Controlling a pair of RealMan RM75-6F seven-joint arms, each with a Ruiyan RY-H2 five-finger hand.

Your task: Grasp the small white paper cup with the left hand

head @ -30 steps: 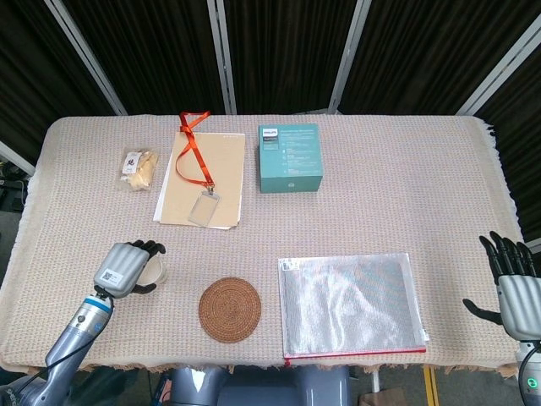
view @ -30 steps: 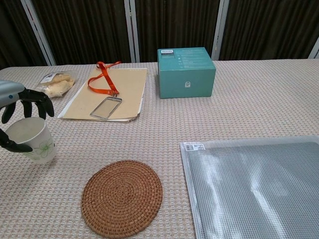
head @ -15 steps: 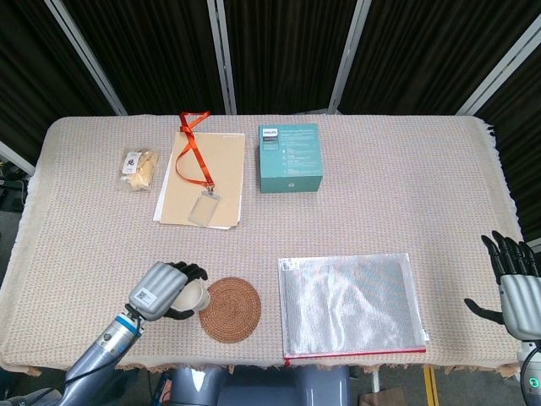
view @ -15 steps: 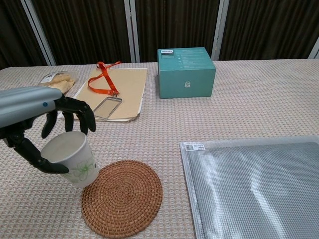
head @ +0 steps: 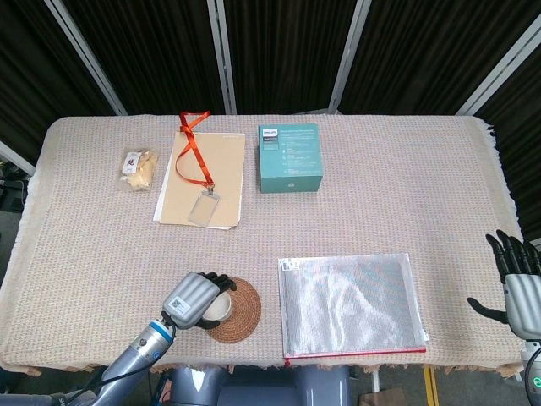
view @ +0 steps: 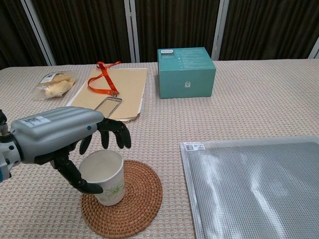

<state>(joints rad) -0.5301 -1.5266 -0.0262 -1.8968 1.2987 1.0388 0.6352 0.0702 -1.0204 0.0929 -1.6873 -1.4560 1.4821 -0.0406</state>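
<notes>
My left hand (view: 60, 137) grips the small white paper cup (view: 104, 178), fingers over its rim and thumb against its side. The cup stands upright over the left part of the round woven coaster (view: 130, 201); whether it touches the coaster I cannot tell. In the head view the same left hand (head: 192, 299) covers part of the cup (head: 220, 306) at the coaster (head: 241, 313) near the table's front edge. My right hand (head: 517, 283) hangs open, fingers spread, beyond the table's right front corner.
A clear zip pouch (head: 351, 304) lies right of the coaster. Further back are a teal box (head: 290, 157), a tan folder (head: 201, 179) with an orange lanyard and badge (head: 201, 173), and a snack bag (head: 139, 168).
My left hand has carried the cup rightward from the bare cloth at the left to above the coaster. The right hand has barely moved.
</notes>
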